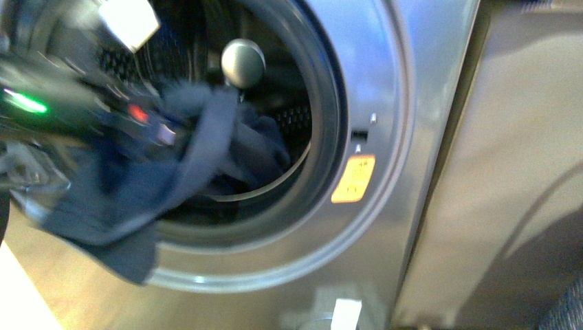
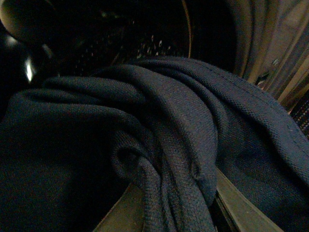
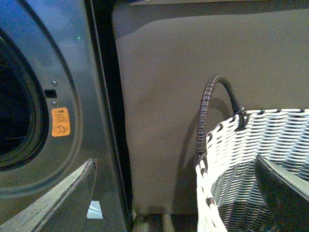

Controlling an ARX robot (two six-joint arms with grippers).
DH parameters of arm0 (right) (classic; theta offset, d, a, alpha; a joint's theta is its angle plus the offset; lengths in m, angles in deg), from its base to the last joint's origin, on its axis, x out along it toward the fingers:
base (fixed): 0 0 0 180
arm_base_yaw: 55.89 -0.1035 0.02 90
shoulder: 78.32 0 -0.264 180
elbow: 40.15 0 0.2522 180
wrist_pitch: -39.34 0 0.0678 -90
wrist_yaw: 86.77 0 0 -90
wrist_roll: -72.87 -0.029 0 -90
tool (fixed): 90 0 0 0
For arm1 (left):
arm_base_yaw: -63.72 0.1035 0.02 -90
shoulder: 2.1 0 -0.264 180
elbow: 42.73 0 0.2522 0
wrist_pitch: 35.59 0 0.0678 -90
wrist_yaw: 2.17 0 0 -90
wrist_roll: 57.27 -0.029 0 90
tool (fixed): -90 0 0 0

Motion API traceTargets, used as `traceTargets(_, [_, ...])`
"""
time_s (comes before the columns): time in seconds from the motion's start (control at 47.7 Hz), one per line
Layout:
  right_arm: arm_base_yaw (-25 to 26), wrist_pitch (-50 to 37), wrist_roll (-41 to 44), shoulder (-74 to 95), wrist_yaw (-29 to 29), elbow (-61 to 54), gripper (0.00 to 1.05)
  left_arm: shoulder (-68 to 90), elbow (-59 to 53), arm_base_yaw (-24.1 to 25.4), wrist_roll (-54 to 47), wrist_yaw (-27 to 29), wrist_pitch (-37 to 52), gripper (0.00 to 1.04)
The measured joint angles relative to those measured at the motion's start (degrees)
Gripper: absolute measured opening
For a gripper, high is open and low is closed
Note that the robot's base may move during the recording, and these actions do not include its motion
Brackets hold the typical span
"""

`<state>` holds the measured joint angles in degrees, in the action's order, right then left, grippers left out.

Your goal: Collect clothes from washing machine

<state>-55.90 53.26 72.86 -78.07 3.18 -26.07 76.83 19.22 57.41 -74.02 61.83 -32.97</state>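
While clothes (image 1: 124,206) hang over its rim, the washing machine (image 1: 395,103) gapes

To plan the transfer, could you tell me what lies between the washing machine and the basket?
Right wrist view: a plain brown panel shows between washing machine and basket.

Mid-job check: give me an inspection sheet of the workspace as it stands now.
Surface: no work table in view.
Job's things: washing machine open; navy clothes trail from the drum out over the door rim.
Clutter: nothing seen.
End effectors: left end effector looks closed on a bunch of the clothes; right end effector open and empty, next to the white woven basket.
Cables: nothing seen.
Surroundings: grey panel beside the machine; orange sticker by the door opening. The front view is motion-blurred.
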Motion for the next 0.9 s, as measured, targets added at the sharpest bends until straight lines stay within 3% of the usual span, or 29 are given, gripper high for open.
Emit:
traceTargets(0.314, [0.0,0.0,0.0,0.0,0.0,0.0,0.97,-13.2,3.0,-2.7,-1.9,-2.7,-5.0,0.2])
traceTargets(0.902, [0.0,0.0,0.0,0.0,0.0,0.0,0.97,-10.6,28.6,-11.0,-0.3,-1.0,-11.9,0.2])
